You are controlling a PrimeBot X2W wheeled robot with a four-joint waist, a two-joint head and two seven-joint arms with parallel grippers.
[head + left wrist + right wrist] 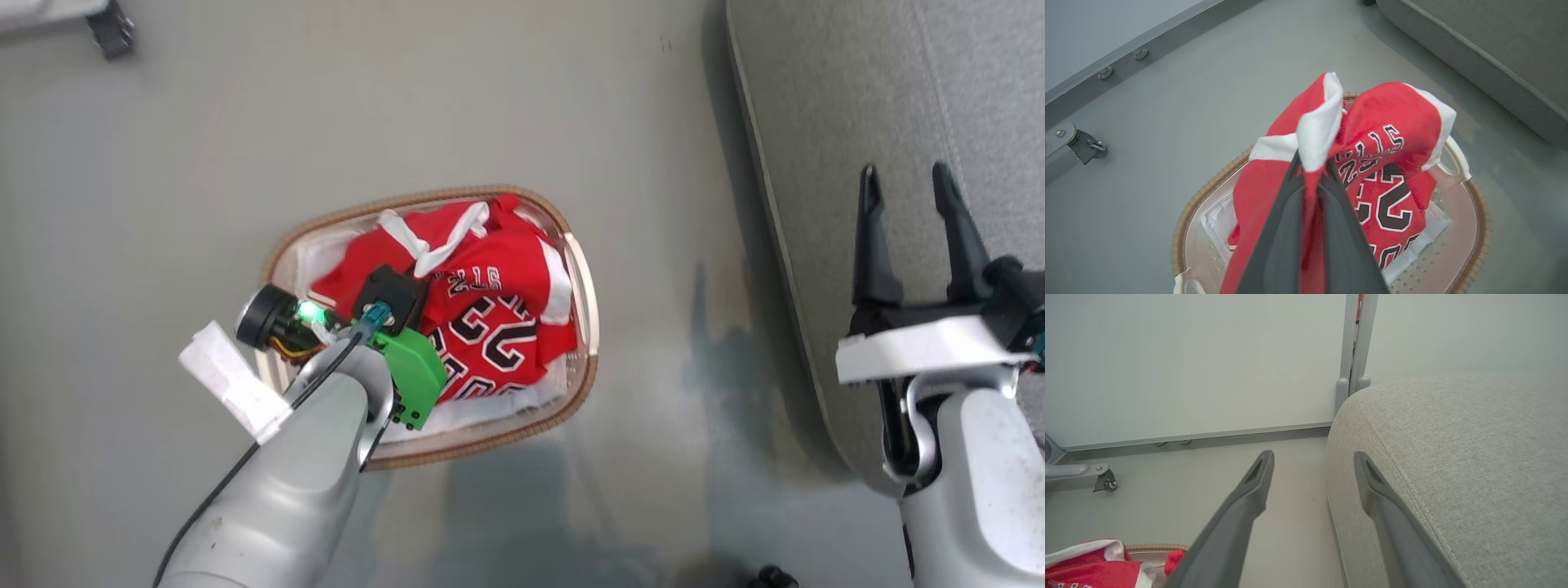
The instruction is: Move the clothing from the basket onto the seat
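The red clothing (pixel 490 318) with white trim and black numbers lies bunched in the oval basket (pixel 584 302) on the floor. My left gripper (pixel 1312 165) is shut on a fold of the clothing (pixel 1388 134), pinching red and white cloth between its dark fingers (pixel 1280 228). From the head view, the left wrist (pixel 384 314) hangs over the basket's left half and hides the fingertips. My right gripper (pixel 906 188) stands open over the grey seat (pixel 857 98), nothing between its fingers. Its wrist view has the gripper (pixel 1312 463) at the edge of the seat (pixel 1453 457).
A white liner cloth (pixel 1218 220) lies under the garments in the basket (pixel 1474 228). Grey floor surrounds the basket. A caster and metal frame (pixel 1086 145) stand by the wall, beyond the basket. A white wall panel (pixel 1188 363) rises behind the seat.
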